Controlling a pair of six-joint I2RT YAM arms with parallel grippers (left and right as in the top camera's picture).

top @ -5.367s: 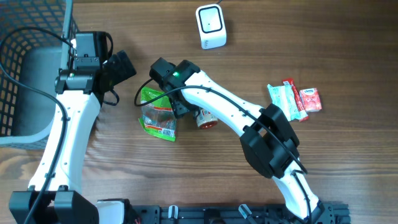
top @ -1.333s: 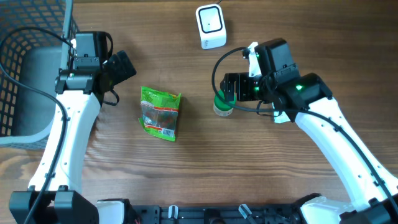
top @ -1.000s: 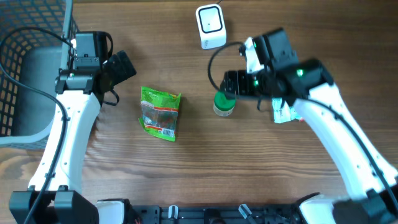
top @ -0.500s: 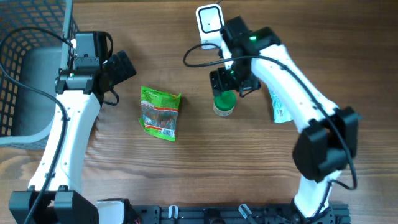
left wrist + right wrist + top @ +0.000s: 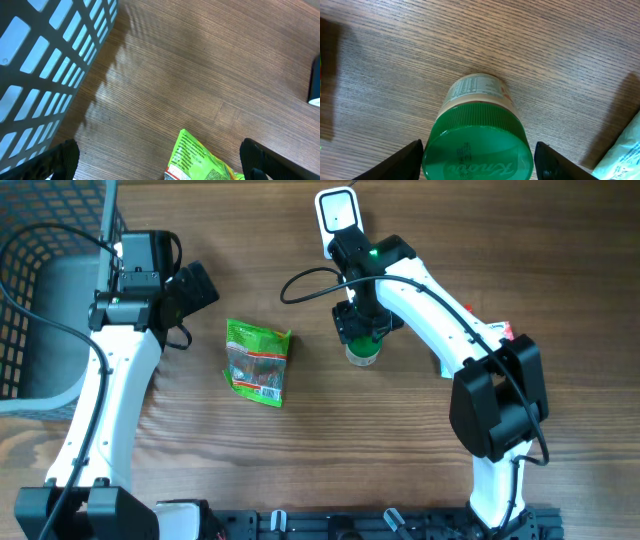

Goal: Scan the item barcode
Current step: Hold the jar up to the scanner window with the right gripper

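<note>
Right claw (image 5: 476, 159) straddles the jar (image 5: 477, 97) near the scanner (image 5: 338, 222), spread beside its lid, likely to lift it; whether it pinches, I cannot tell.

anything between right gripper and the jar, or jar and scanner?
Nothing visible. The right gripper straddles the jar, jaws open either side of its green lid. No object shows between jar and scanner; the arm itself overhangs that stretch.

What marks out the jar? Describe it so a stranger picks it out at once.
Start at the white scanner at the table's far edge; the right gripper hangs just below it in the overhead view. Between its fingers stands a small upright jar with a printed label. Its round green lid sets it apart from the flat green pouch lying nearby.
</note>
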